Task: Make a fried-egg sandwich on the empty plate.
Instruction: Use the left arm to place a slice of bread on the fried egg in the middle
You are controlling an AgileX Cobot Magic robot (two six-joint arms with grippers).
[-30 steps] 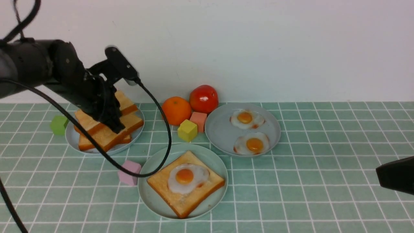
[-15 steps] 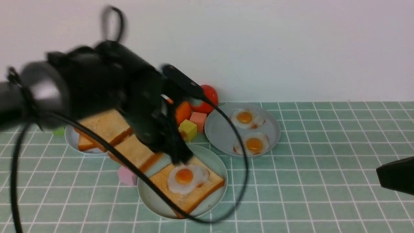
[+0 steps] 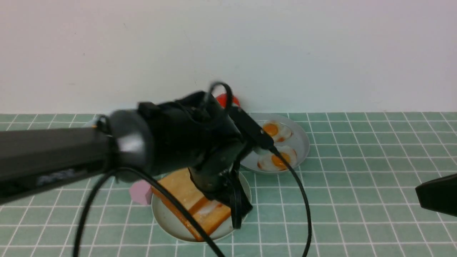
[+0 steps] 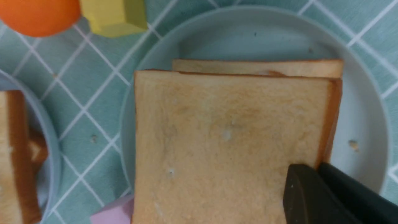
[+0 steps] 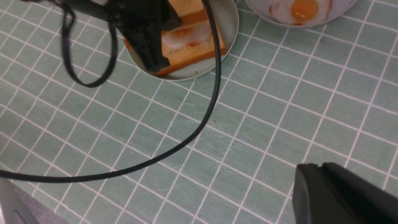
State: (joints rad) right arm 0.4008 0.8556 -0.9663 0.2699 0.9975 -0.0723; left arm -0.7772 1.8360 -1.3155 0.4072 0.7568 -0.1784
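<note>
On the mint-green plate (image 3: 162, 217) lies a toast slice (image 3: 214, 222) with a fried egg (image 3: 210, 208) on it, only a white sliver of the egg showing. My left gripper (image 3: 235, 214) is shut on the crust edge of a second toast slice (image 3: 180, 189), held just over the egg and nearly lined up with the lower slice. In the left wrist view this top toast (image 4: 230, 140) fills the plate (image 4: 367, 124), with the left gripper (image 4: 317, 169) clamped on its right edge. My right gripper (image 3: 418, 194) hovers at the right, shut and holding nothing.
A grey-blue plate (image 3: 301, 142) with two fried eggs stands behind on the right, and a tomato (image 3: 223, 100) peeks over my arm. A pink block (image 3: 139, 191) lies left of the mint plate. An orange (image 4: 37, 12), a yellow block (image 4: 115, 15) and a plate of spare toast (image 4: 15, 155) lie close by.
My left arm swung from the toast plate at the left to over the mint plate, carrying a toast slice that now covers the egg. The right gripper stayed put.
</note>
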